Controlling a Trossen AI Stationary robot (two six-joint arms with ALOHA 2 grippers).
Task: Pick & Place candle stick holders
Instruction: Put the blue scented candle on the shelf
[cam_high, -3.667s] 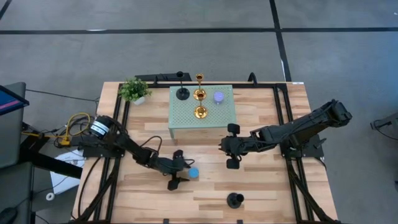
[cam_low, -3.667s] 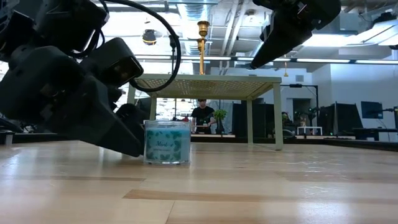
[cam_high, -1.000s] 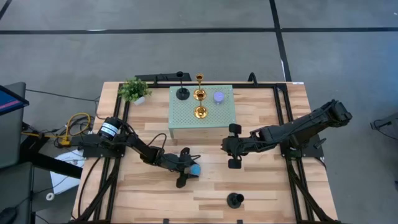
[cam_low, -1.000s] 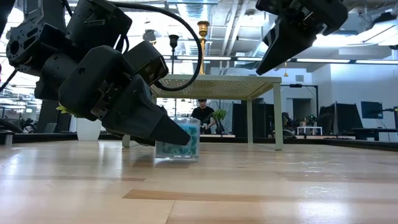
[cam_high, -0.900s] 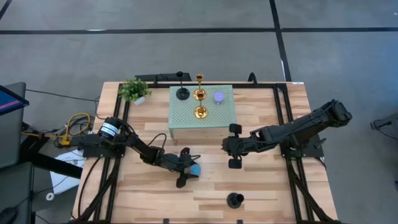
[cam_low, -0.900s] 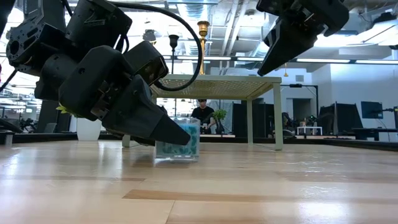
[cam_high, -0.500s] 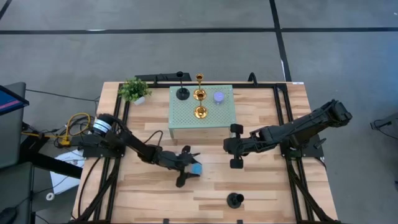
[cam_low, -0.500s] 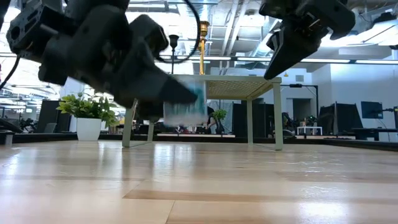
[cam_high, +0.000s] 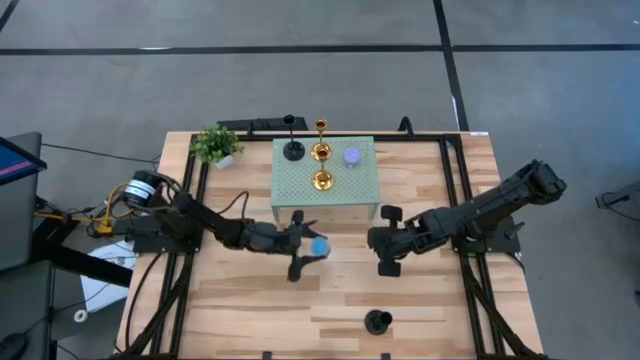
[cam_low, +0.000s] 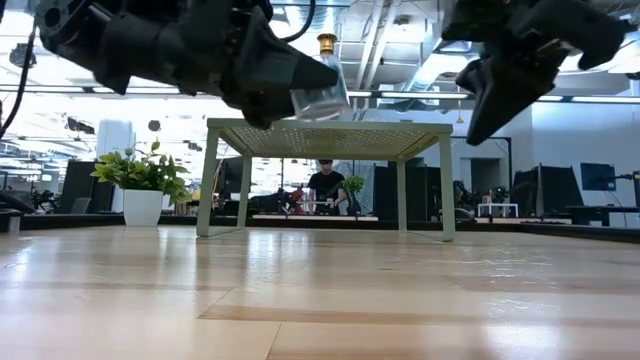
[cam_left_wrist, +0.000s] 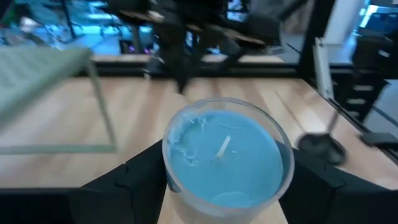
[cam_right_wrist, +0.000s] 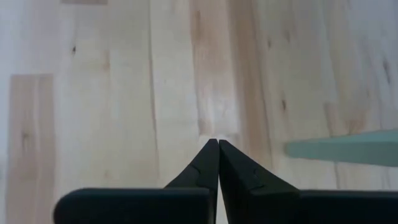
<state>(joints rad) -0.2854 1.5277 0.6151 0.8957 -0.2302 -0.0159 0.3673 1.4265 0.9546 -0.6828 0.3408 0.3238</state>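
Observation:
My left gripper holds the blue stubby holder, a glass jar of blue wax, just in front of the mint-green stand. It is up at the height of the stand's top. On the stand are a black holder, two gold holders and the lilac one. Another black holder stands on its round base near the table's front edge. My right gripper is shut and empty, right of the blue holder. My left gripper pinches the jar's round side wall between its two fingers, one on each side. The fingers come about level from the table's left. The jar is lifted clear of the table, its open top up and a little tilted.
A small potted plant stands at the far left corner. Bare wood lies in front of the stand. The stand's leg is close to the held jar. The right arm reaches in from the table's right.
My left gripper has lifted the blue holder off the table, up to the height of the stand's top and toward the far edge, nearer the stand. My right gripper has shifted a little toward the table's right and down.

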